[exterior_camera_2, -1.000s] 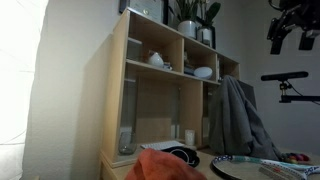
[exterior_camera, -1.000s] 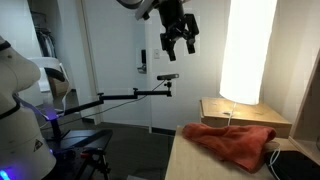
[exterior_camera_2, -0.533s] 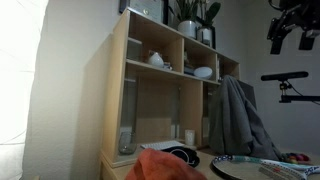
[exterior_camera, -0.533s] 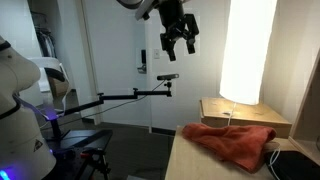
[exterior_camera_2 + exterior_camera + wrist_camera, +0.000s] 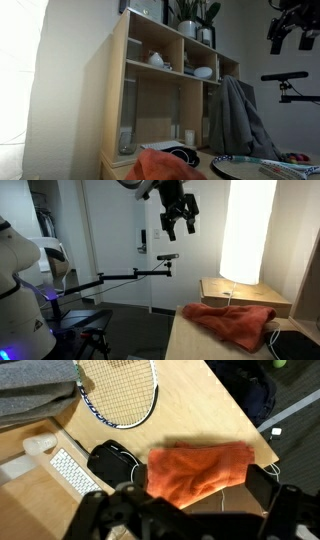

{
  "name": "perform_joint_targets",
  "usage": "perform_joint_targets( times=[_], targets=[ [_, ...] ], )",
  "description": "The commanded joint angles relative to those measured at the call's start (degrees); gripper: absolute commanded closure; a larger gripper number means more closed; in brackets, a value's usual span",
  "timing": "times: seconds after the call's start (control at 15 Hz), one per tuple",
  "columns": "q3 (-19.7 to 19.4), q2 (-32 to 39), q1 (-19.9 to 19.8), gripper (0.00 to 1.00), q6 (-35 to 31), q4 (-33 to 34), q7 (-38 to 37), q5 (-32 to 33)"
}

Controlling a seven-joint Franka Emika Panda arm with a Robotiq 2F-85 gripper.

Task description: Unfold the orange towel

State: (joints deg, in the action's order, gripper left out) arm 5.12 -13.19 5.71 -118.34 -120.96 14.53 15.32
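- From where I stand, nothing of the unfolding looks begun; the orange towel [image 5: 236, 321] lies rumpled and doubled over on itself on the tabletop [image 5: 192, 343], with one edge up against the light wooden box [image 5: 250, 298]
- The end effector [image 5: 179, 222] hangs high in the air, well apart from the cloth and touching nothing; its fingers stand spread apart and nothing is between them
- The wrist view looks straight down on the towel from far above; it shows as a thick, wrinkled, roughly oblong heap, with a dark pouch [image 5: 110, 460] just beside one end and a keyboard [image 5: 74, 472] a little further off; a tennis racket [image 5: 118, 388] lies near the far edge of the wood
- I cannot tell which edge is the loose top layer from this height; the folds blur together
- What is left, by my reckoning, is the whole job: come down to the cloth, pinch a free edge or corner, lift and draw it across so the layer opens, then let go with the towel spread flat; the pouch sits close enough that a pull that way could snag it
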Motion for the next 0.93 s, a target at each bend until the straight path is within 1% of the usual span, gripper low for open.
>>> perform_joint_targets(
  times=[0.0,0.2,0.4,0.67,0.87],
  targets=[
    [0.43,1.23,0.09,0.0,0.75,0.92,-0.48,0.76],
    [1.91,4.74,0.69,0.0,1.08,2.77,-1.94,1.86],
    [3.71,8.43,2.03,0.0,-0.08,4.45,-1.89,2.06],
    [5.32,13.28,3.73,0.0,-0.47,7.61,-0.5,1.23],
    [5.71,17.05,4.61,0.0,-0.78,10.71,1.49,0.02]
  ],
)
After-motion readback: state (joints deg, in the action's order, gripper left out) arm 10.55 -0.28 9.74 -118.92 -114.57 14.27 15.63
